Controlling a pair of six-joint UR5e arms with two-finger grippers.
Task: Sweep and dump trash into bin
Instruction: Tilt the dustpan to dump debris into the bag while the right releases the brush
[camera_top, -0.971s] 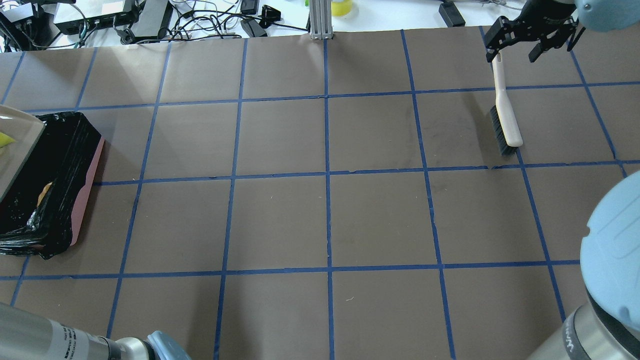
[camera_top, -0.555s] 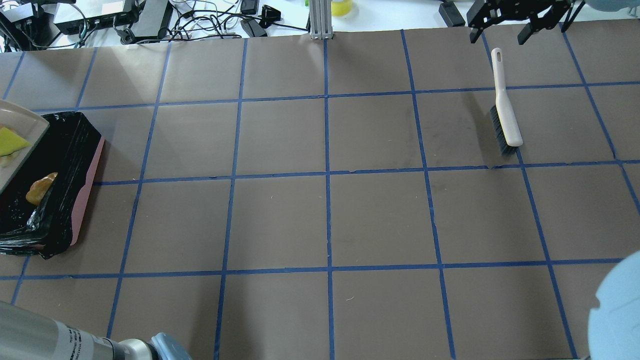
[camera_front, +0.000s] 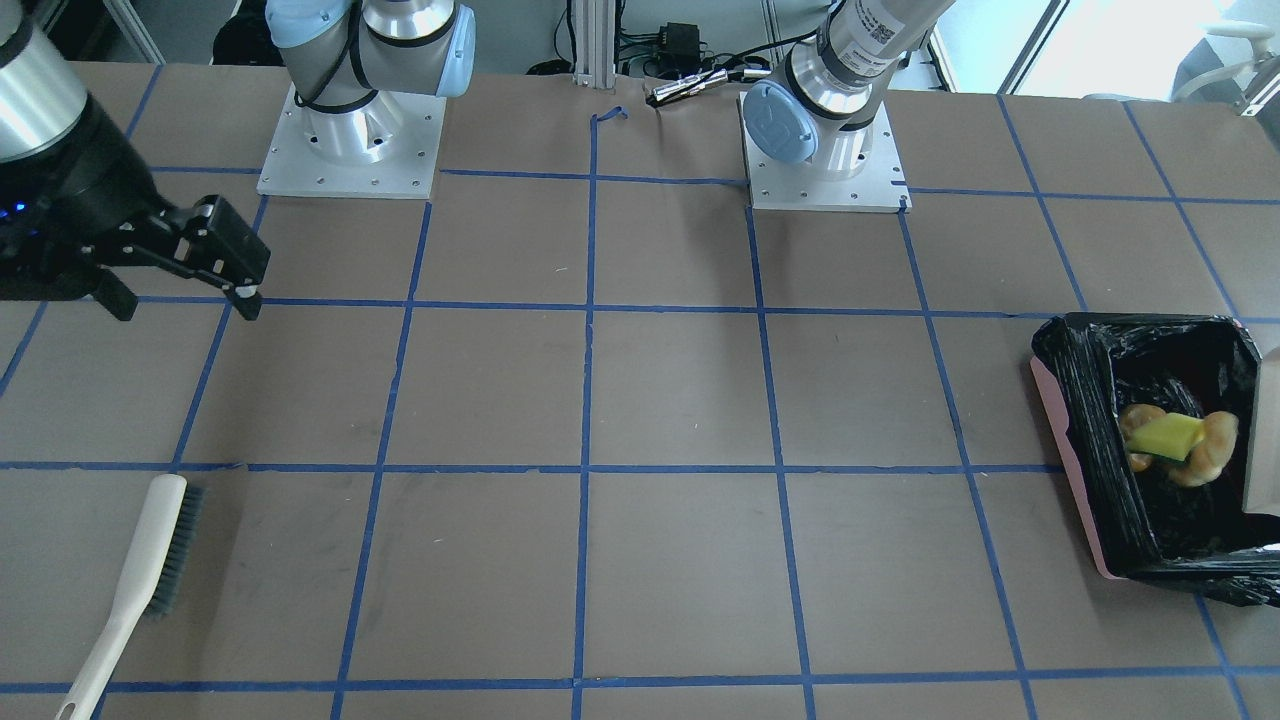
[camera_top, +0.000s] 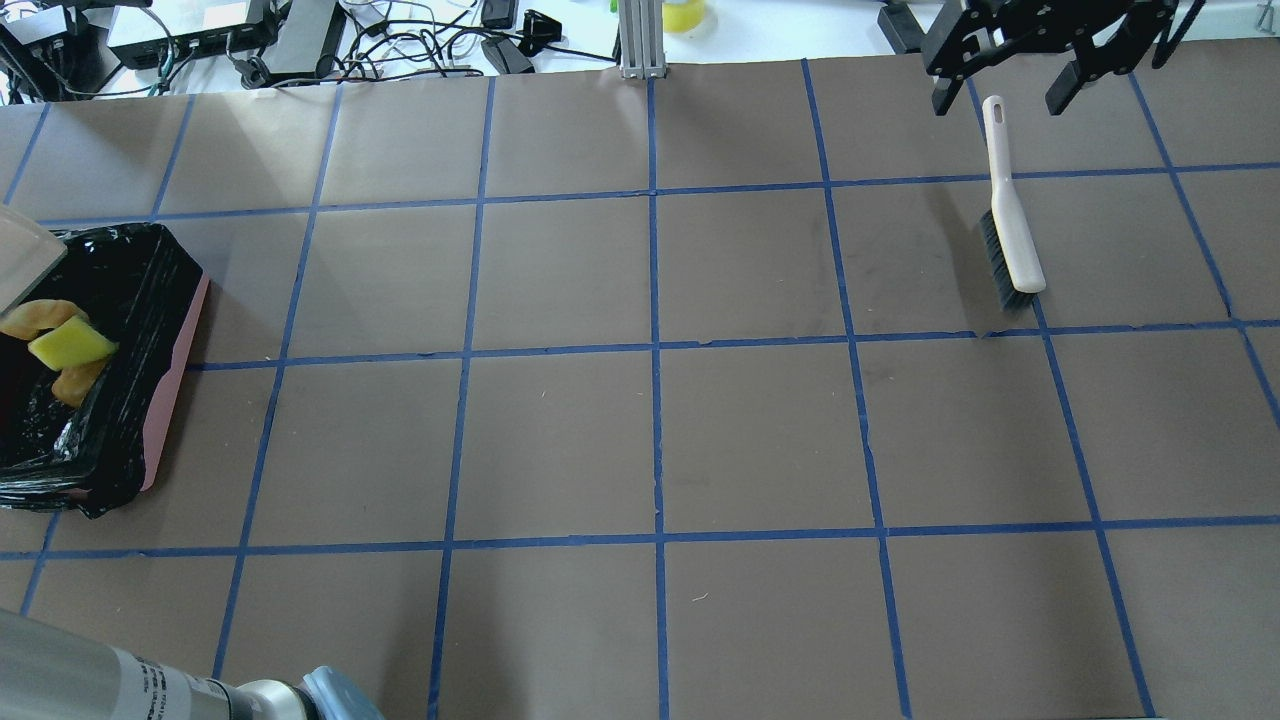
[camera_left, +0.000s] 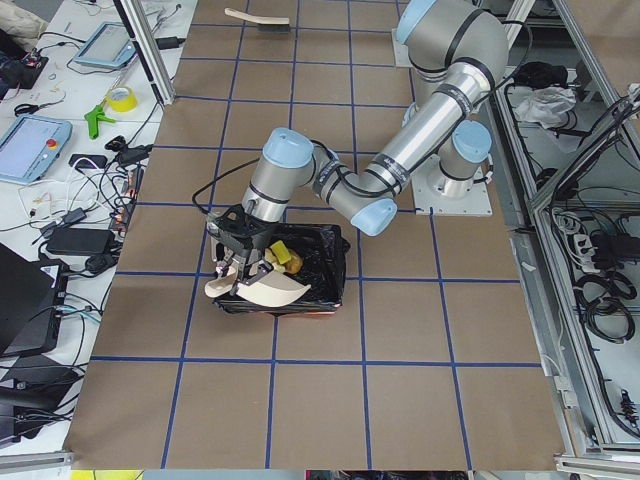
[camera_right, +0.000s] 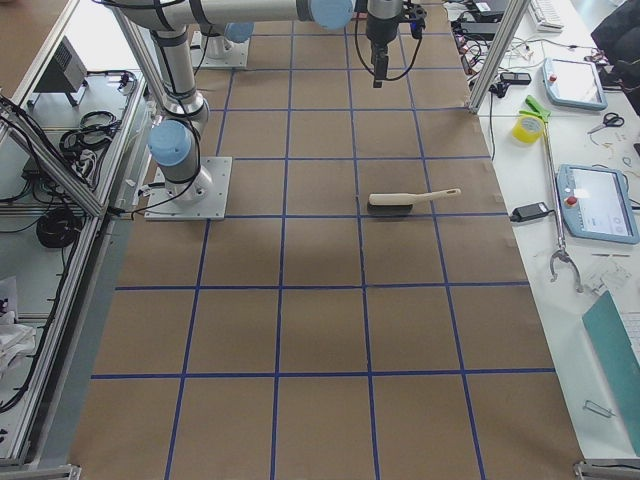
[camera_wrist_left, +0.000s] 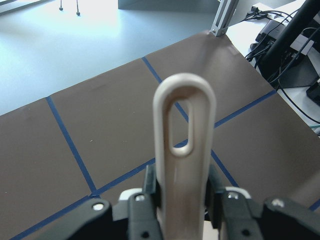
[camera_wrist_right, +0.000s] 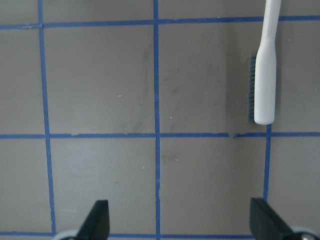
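Three scraps (camera_front: 1207, 446) lay in the bin (camera_top: 172, 400) at the surface's (camera_top: 640, 440) left end, the yellow-green block (camera_top: 70, 343) on top. The left jaws were clamped on the dustpan (camera_left: 270, 291) handle, the pan tipped over the black liner (camera_top: 150, 280). The right jaws hung wide apart, raised near the brush (camera_top: 1010, 235), holding nothing. Best, I reckoned, to keep the lip inside the rim and lift off without snagging the bag.

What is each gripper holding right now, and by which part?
The left gripper holds the dustpan by its looped handle. The right gripper is open and holds nothing; the brush lies on the table.
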